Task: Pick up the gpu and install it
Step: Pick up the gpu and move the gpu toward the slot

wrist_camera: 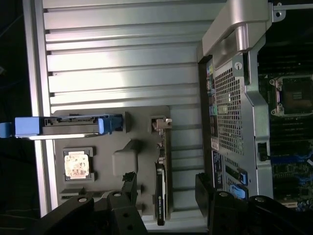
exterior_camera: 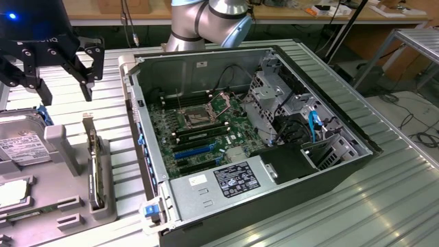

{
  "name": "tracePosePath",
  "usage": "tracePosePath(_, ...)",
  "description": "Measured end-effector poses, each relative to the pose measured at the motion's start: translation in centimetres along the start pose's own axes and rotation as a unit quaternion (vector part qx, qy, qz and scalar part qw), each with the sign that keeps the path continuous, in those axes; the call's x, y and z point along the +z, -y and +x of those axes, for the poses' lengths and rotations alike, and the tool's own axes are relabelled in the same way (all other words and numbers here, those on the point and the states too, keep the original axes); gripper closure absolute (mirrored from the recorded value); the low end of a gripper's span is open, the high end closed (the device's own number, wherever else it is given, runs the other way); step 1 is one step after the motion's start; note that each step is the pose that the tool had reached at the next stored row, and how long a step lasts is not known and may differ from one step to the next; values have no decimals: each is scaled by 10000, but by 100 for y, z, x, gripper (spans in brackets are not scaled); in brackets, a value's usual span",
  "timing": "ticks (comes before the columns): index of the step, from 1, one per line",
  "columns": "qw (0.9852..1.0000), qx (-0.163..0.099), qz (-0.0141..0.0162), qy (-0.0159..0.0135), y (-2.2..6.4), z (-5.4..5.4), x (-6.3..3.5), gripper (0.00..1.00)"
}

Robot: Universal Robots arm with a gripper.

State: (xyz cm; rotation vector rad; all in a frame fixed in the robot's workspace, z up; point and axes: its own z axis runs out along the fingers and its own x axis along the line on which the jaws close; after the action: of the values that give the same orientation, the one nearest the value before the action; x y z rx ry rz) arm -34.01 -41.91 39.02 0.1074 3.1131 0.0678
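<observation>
The gpu point(exterior_camera: 92, 164) stands on its edge in a slot of the grey holder tray point(exterior_camera: 69, 206), at the exterior view's left beside the open computer case point(exterior_camera: 205, 190). Its silver bracket end point(exterior_camera: 88, 126) points toward the gripper. My black gripper point(exterior_camera: 65, 93) hangs open in the air above the far end of the tray, touching nothing. In the wrist view the gpu point(wrist_camera: 160, 196) shows edge-on as a thin dark strip, lying in line between the two spread fingers point(wrist_camera: 129, 183); my gripper point(wrist_camera: 166, 188) is high above it. The motherboard point(exterior_camera: 199, 134) lies in the case, with blue slots point(exterior_camera: 195, 152).
A silver hard drive point(exterior_camera: 20, 146) with blue rails sits upright in the tray point(wrist_camera: 142, 156), seen from above as the hard drive point(wrist_camera: 68, 126). A cpu chip point(wrist_camera: 77, 164) rests in a tray pocket. The case wall point(wrist_camera: 234, 98) rises close beside the gpu. Ribbed metal table point(exterior_camera: 384, 206) surrounds everything.
</observation>
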Motion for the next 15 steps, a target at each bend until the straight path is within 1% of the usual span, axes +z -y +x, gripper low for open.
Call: tracePosePath(15, 10000, 0, 0, 0, 55, 2, 31, 40)
